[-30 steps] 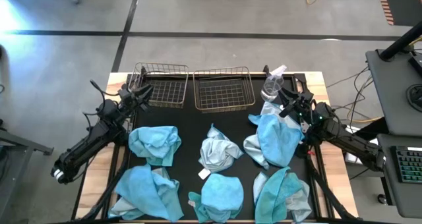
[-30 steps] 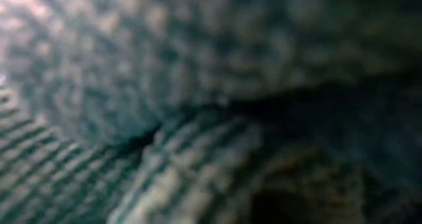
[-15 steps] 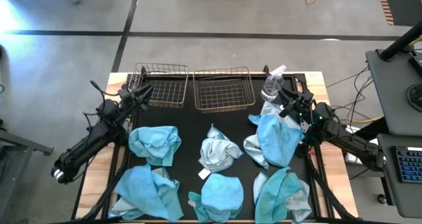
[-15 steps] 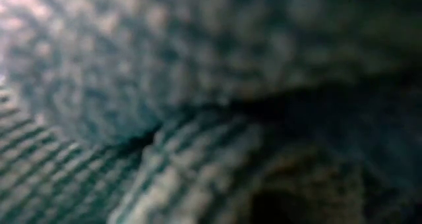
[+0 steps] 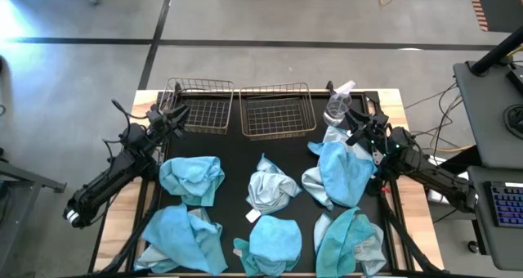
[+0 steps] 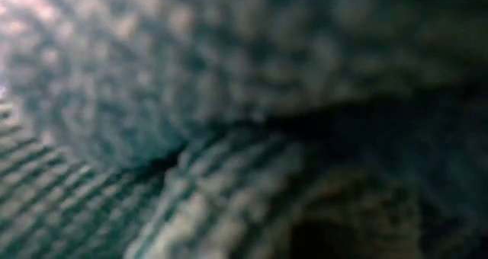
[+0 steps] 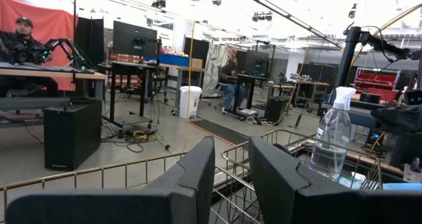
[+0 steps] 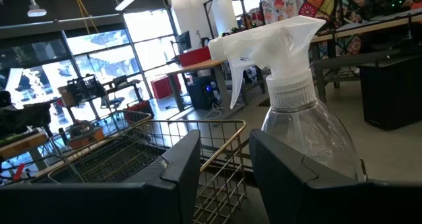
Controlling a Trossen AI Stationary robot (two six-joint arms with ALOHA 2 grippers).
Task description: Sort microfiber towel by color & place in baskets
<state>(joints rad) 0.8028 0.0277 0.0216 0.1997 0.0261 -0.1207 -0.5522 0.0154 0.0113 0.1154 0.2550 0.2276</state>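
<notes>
The desk (image 5: 278, 143) has a black top with wood edges, on a grey concrete floor. Turquoise and pale towels (image 5: 270, 188) lie strewn across its near half; both wire baskets (image 5: 276, 110) sit at the far edge. Left tool (image 5: 174, 114) and right tool (image 5: 353, 119) hover slightly parted, holding nothing. Workbenches and a seated person (image 7: 231, 79) fill the room.

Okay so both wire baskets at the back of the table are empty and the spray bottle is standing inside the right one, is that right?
Not quite. Both baskets are empty, but the spray bottle stands on the table beside the right-hand one, outside its wire wall. The high view shows it.
</notes>
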